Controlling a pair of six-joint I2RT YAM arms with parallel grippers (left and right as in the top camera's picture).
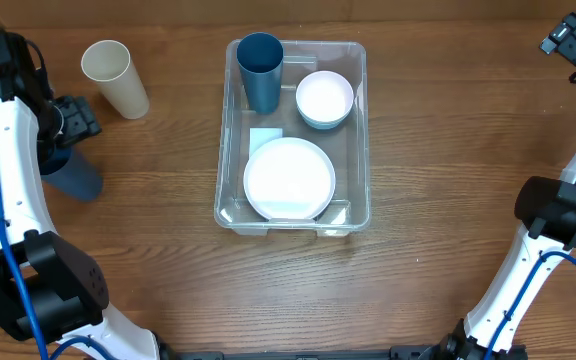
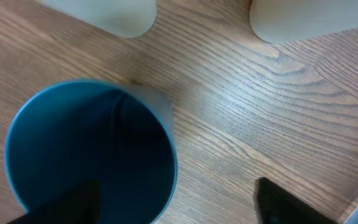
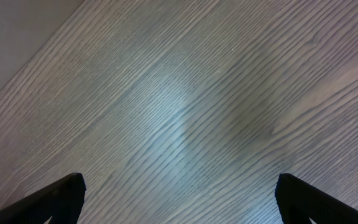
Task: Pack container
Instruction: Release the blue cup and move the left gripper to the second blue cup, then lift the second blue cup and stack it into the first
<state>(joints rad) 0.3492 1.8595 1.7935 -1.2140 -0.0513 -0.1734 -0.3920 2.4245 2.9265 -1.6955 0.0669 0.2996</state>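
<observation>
The clear container (image 1: 360, 150) stands mid-table and holds a blue cup (image 1: 260, 72), a white bowl (image 1: 324, 98) and a white plate (image 1: 288, 178). A second blue cup (image 1: 76, 175) stands at the far left, with a cream cup (image 1: 116, 78) behind it. My left gripper (image 1: 68, 140) hangs over that second blue cup (image 2: 89, 152). In the left wrist view the left gripper (image 2: 173, 196) is open, with one finger over the cup's mouth and the other outside its wall. My right gripper (image 1: 571, 40) is open and empty at the far right, over bare wood in the right wrist view (image 3: 179, 190).
Two cream shapes (image 2: 104, 15) (image 2: 309, 18) show at the top edge of the left wrist view. The wooden table (image 1: 468, 130) has bare surface on both sides of the container. The arm bases stand at the front left and front right.
</observation>
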